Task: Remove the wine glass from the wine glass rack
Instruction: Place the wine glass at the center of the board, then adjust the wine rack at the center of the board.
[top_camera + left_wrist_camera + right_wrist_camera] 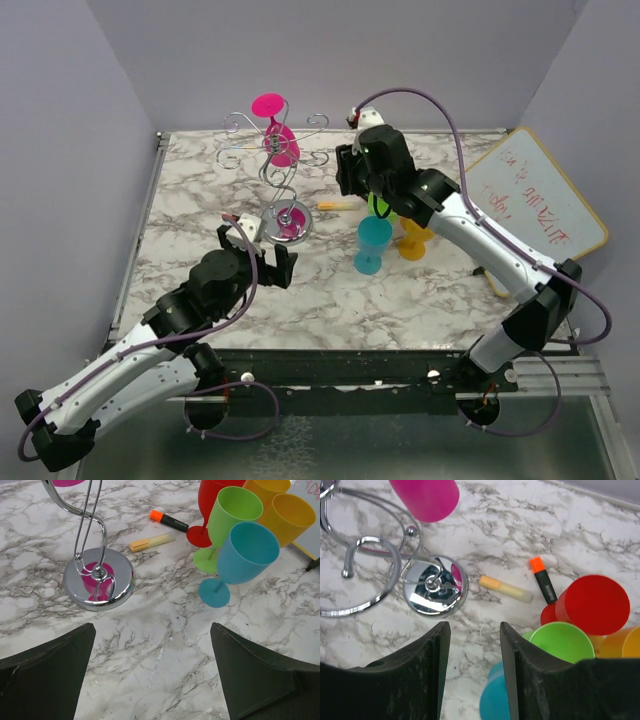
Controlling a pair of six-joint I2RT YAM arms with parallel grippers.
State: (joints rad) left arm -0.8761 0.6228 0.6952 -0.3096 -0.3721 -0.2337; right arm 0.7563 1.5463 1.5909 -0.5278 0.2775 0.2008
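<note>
Marble tabletop [200, 190] w/ lilac walls around; whiteboard [540, 205] lies out to the right claw's right. Left claw [151, 630]: fingers wide apart, nothing btwn, hovering well above the marble. Right claw [472, 630]: fingers apart too, bare marble showing in the gap, nothing gripped. Wine glass rack [278, 180] stands ahead of left claw & left of right claw, its mirror base nearer the left one. Pink wine glass [425, 497] hangs upside down on the rack's scroll arms, ahead-left of right claw, not touched. Blue glass [247, 552] sits under right claw; green glass [232, 512], red glass [592, 605], yellow glasses [292, 512] cluster beside its right finger. Orange-capped marker [542, 580] & yellow marker [505, 588] lie ahead of it.
</note>
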